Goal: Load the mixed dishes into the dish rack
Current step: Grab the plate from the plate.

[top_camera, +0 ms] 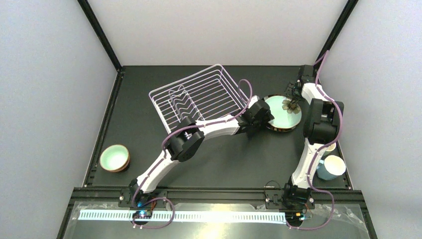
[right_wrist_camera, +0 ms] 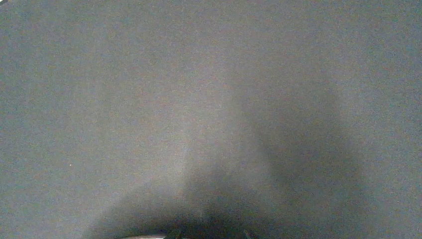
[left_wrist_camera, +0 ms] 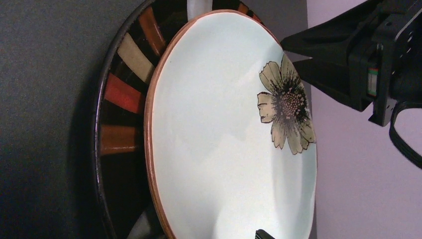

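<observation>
Left hand (top_camera: 259, 117) and right hand (top_camera: 293, 94) flanked the flowered plate (top_camera: 281, 115) right of centre, presumably to lift it; I could not tell either hand's opening.

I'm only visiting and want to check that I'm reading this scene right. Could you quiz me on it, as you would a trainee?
1. True or false: the dish rack already holds a dish.
2. Where does the flowered plate lie? A) on the table, right of the rack; B) inside the rack; C) stacked on a mug.
3. Which dish sits alone near the table's left edge?
Key: 1 false; 2 A; 3 the small green bowl.
</observation>
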Controlling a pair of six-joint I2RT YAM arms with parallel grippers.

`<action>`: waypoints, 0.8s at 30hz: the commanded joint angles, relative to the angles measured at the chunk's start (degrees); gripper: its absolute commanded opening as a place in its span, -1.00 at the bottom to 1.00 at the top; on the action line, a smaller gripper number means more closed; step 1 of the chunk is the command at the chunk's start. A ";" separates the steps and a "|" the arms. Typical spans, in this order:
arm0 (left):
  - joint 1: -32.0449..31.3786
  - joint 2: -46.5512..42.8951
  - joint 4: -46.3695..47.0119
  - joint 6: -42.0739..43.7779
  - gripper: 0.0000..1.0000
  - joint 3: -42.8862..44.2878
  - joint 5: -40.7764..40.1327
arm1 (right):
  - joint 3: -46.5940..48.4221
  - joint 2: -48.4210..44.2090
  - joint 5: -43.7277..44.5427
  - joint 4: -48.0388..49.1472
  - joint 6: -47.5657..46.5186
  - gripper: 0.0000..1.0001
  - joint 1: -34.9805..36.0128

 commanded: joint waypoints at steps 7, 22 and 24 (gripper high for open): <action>2.13 -4.91 10.75 -6.89 0.98 -7.21 -0.48 | -2.58 -0.26 -3.43 -7.31 -0.70 0.38 1.46; 2.54 -3.32 12.39 -9.13 0.98 -6.97 -0.70 | -2.12 0.79 -5.45 -7.04 -0.98 0.38 1.61; 2.54 -3.06 12.35 -9.39 0.98 -6.96 -0.57 | -2.13 1.04 -5.64 -6.99 -1.06 0.38 1.63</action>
